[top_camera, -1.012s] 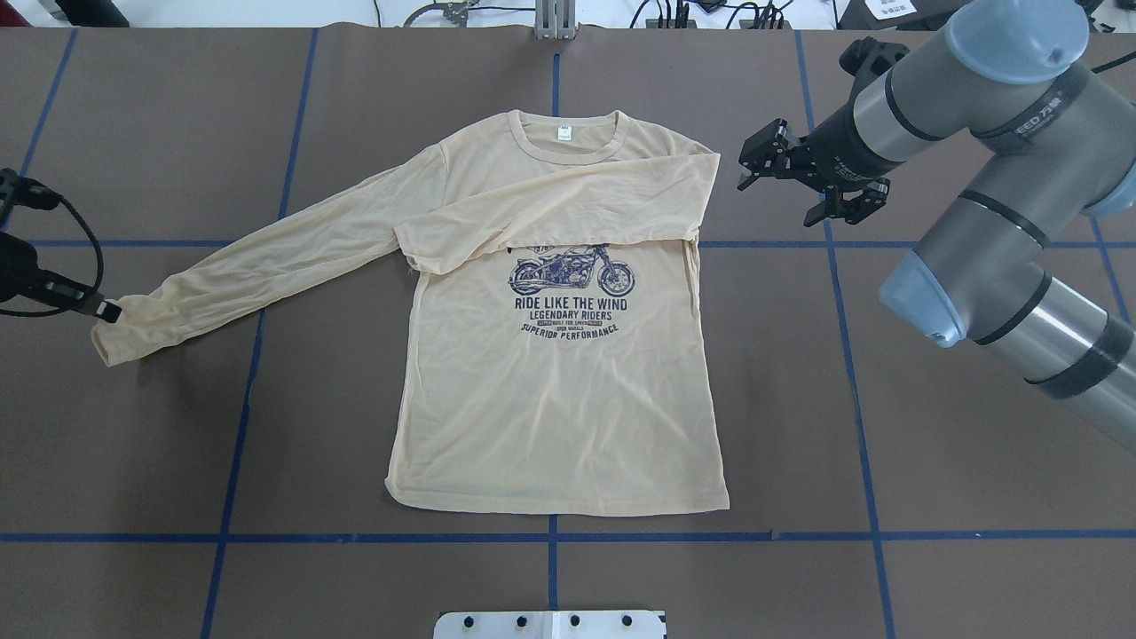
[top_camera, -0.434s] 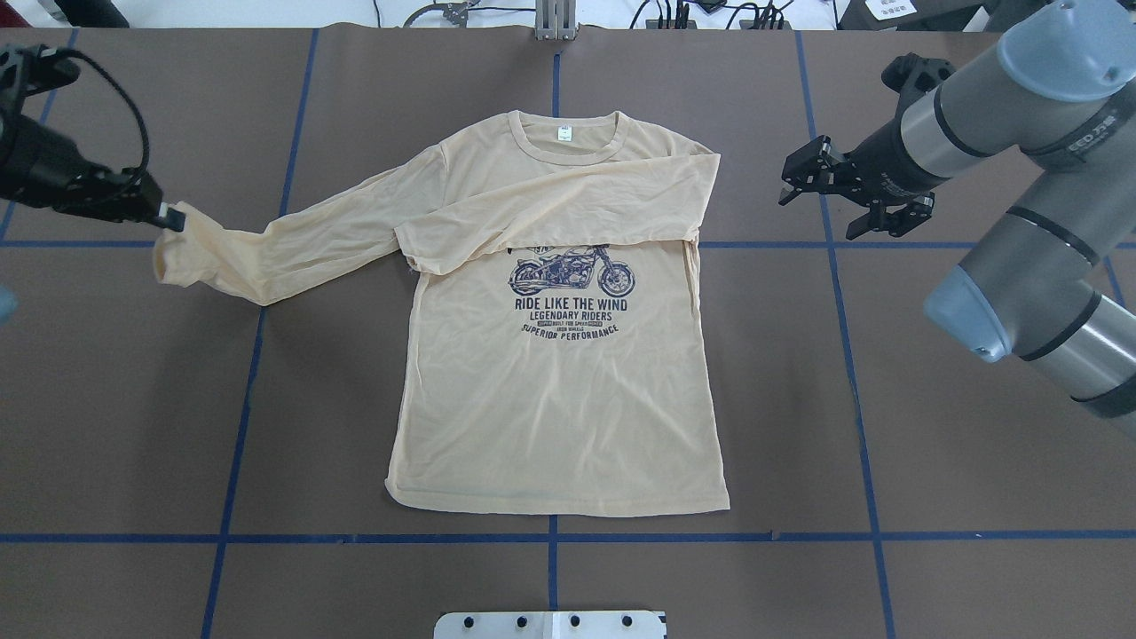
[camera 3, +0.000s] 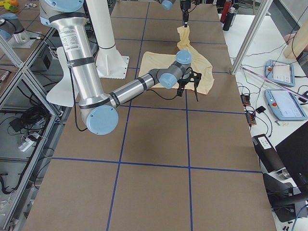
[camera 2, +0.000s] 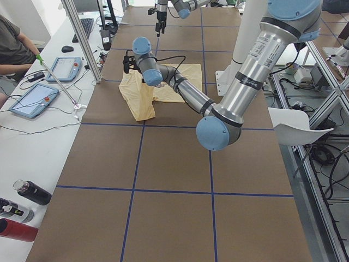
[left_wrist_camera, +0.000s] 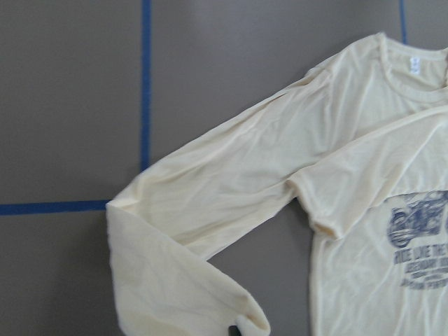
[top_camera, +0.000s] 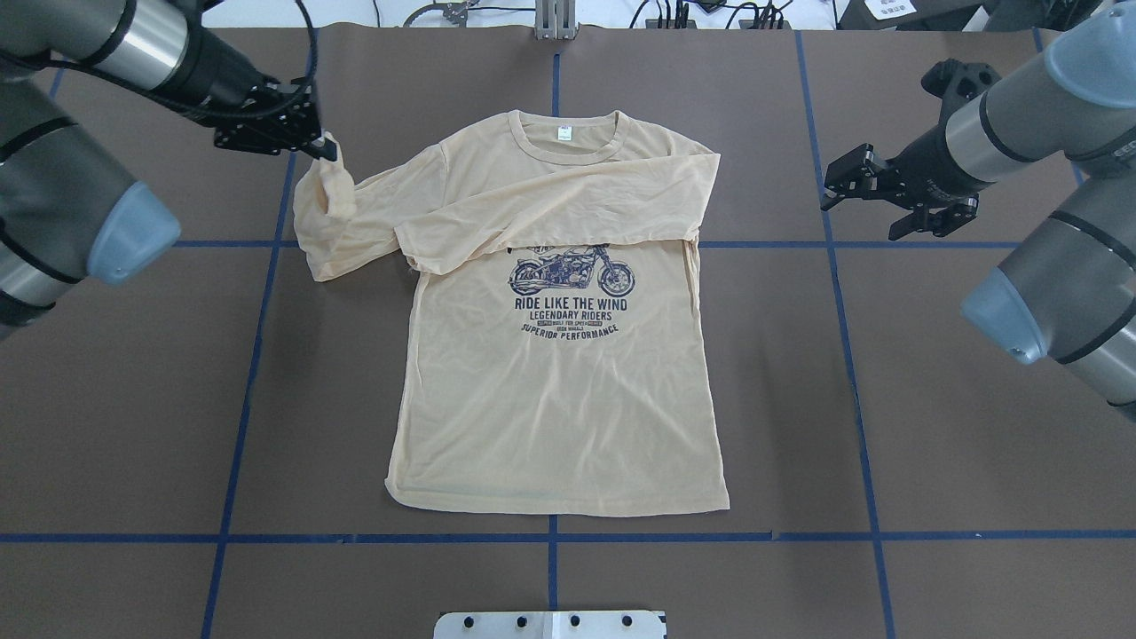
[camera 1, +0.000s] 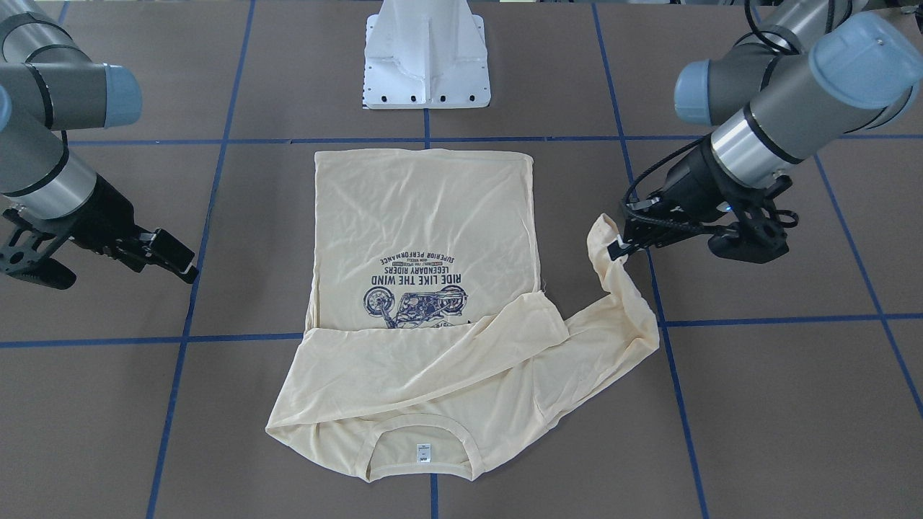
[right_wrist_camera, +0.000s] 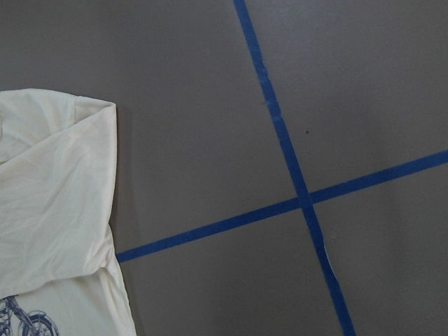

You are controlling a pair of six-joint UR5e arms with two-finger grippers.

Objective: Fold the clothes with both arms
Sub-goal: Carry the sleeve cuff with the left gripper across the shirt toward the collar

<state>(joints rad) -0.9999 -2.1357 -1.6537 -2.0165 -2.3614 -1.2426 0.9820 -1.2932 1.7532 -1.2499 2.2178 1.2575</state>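
The clothes, one cream-yellow long-sleeved shirt [top_camera: 550, 399] with a navy motorcycle print, lie flat and face up mid-table, collar toward the far edge. One sleeve is folded across the chest [top_camera: 568, 200]. The other sleeve [top_camera: 328, 222] bends upward, its cuff hanging in the air. My left gripper [top_camera: 324, 146] is shut on that cuff, just outside the shirt's shoulder; from across the table the left gripper [camera 1: 616, 249] shows the cuff pinched. My right gripper [top_camera: 857, 219] hovers open and empty off the shirt's other side, level with the folded sleeve.
Blue tape lines [top_camera: 550, 537] grid the brown table. The white pedestal base [camera 1: 427, 58] stands at the robot's edge. A seated person [camera 2: 13, 43], tablets [camera 2: 32, 98] and bottles [camera 2: 30, 194] are on a side bench beyond the far edge.
My left gripper has carried the sleeve cuff up off the table and inward toward the shoulder, doubling the sleeve over. My right arm has drawn back away from the shirt, still open.
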